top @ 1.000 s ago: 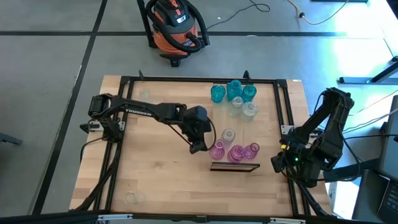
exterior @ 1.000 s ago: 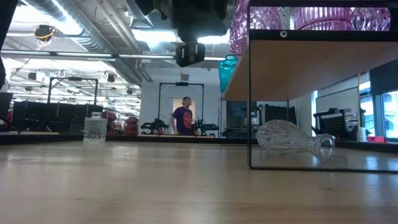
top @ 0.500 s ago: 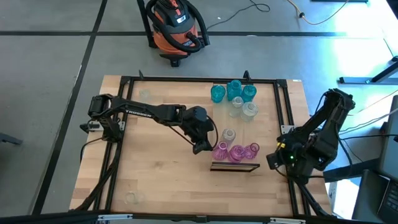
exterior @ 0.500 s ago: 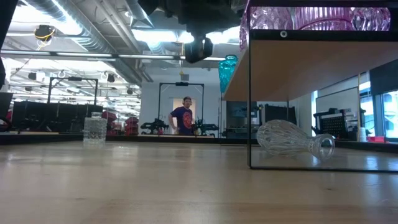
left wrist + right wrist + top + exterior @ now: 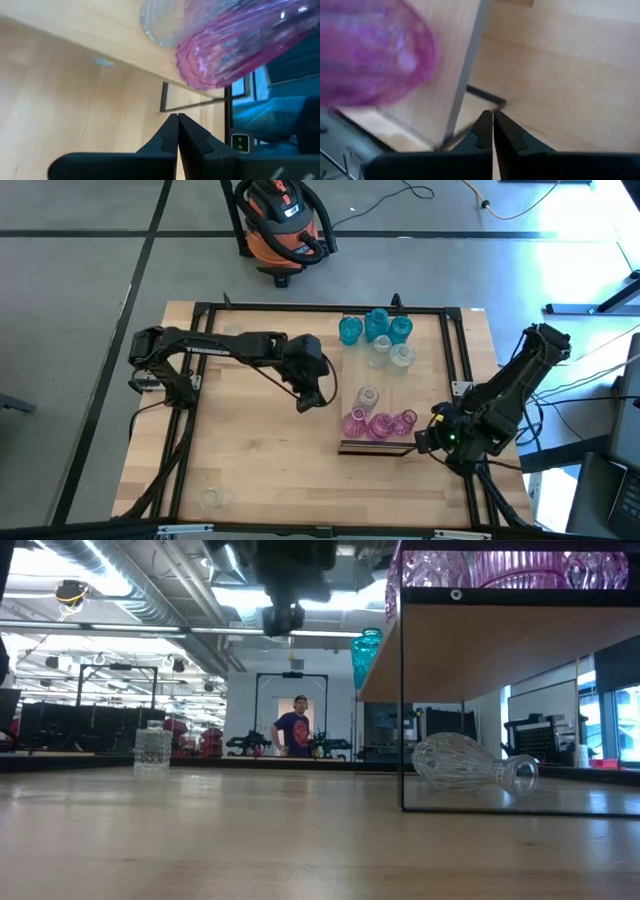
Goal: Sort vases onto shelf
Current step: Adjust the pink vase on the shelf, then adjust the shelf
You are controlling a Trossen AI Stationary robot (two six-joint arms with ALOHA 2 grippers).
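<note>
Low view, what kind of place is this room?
Probably a robotics lab or workshop: exposed ceiling ducts, more rigs and a person behind the table, and a shop vacuum on the concrete floor.

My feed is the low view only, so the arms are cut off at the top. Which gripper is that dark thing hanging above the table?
Observer: That is the left gripper, shut and empty, hovering beside the shelf.
Operator: Where is the other arm?
Observer: The right gripper is shut too, at the shelf's near right corner.
Operator: I see pink glass on the shelf top. How many?
Observer: Three pink vases in a row at the near end, with a clear vase just behind them.
Operator: And the teal one?
Observer: It is one of three teal vases grouped at the far end.
</note>
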